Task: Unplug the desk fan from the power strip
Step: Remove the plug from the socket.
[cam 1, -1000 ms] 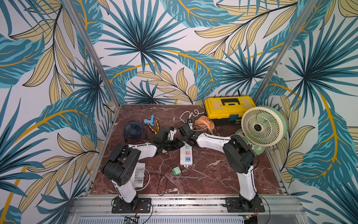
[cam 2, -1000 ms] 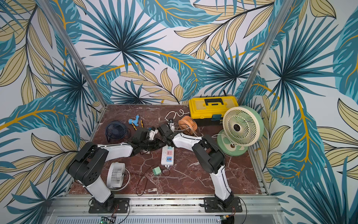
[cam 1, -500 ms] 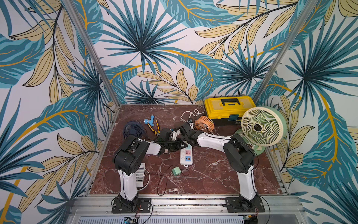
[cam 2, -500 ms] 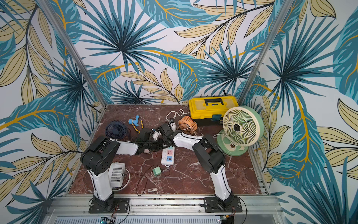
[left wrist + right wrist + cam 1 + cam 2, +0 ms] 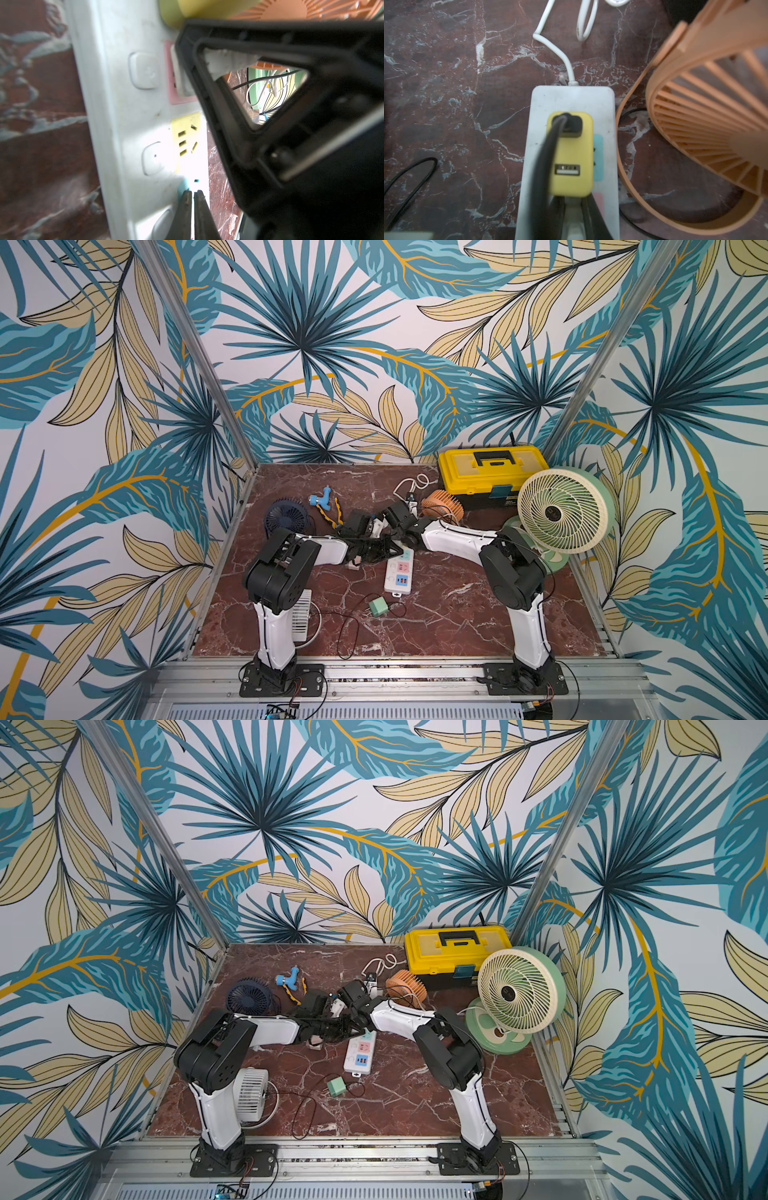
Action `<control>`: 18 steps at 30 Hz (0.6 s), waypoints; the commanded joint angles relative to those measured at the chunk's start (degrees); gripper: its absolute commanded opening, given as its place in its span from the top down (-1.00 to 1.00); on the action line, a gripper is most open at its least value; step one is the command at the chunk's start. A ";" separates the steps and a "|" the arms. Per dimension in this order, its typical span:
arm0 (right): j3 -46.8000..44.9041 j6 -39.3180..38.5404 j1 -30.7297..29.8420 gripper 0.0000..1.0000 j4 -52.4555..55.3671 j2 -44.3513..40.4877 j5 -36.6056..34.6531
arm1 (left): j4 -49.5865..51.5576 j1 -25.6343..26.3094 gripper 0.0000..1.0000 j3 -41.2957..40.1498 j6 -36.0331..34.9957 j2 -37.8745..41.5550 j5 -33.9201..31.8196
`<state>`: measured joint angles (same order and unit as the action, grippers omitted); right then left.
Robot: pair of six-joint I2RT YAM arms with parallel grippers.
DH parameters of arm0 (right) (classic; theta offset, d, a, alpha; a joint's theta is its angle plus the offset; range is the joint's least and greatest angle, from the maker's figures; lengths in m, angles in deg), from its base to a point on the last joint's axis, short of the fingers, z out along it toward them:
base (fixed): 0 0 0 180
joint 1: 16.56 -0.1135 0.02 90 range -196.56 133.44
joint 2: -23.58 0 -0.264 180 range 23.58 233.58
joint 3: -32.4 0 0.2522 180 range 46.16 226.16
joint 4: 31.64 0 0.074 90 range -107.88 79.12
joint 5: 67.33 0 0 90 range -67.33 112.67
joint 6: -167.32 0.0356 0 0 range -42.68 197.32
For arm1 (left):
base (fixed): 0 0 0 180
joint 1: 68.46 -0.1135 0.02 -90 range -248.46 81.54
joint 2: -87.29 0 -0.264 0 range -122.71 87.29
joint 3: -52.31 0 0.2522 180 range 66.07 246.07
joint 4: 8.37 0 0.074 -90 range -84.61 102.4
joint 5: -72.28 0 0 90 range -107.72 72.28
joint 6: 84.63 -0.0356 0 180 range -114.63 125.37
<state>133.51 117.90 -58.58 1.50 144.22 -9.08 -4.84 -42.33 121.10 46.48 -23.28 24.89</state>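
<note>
Right now, in both top views, the power strip [image 5: 399, 574] [image 5: 360, 1052] lies flat on the marble table [image 5: 457, 614] between my two arms. Its long axis runs away from my bases with a slight lean to my right, the blue USB end towards me and the cord end towards the back wall, just beside the orange fan [image 5: 442, 510]. My left gripper [image 5: 392, 548] and right gripper [image 5: 404, 541] meet over its far half and hide it, so from up there I cannot tell how either stands. My left wrist view fills that in: the left gripper [image 5: 193, 193] has its fingertips [image 5: 187, 205] drawn together to a thin slit with nothing between them, over the strip's blue socket; whether they touch it I cannot tell. Past an empty yellow socket [image 5: 185, 137], one black finger of my right gripper lies against a white plug [image 5: 224, 60] seated in the pink socket. My right wrist view alone shows the cord end: the white cord [image 5: 560, 52] leaves the strip's short edge, and a yellow adapter [image 5: 573, 153] with a black cable sits in the last socket. Below it, my right gripper [image 5: 572, 214] is clamped on the white plug. Compared with the top views a second ago, the strip has turned slightly, its blue USB end a little to my left, while my left elbow has swung up and in towards it.
</note>
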 commanded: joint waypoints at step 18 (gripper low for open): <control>-8.55 -1.17 -6.12 1.00 -0.88 -11.62 -0.62 | 6.37 0.42 0.68 -0.36 -2.12 -0.92 -12.80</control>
<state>127.69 116.55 -61.62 3.01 138.34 -13.28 -3.75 -42.11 121.62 44.44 -22.29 22.77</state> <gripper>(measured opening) 0.163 0.156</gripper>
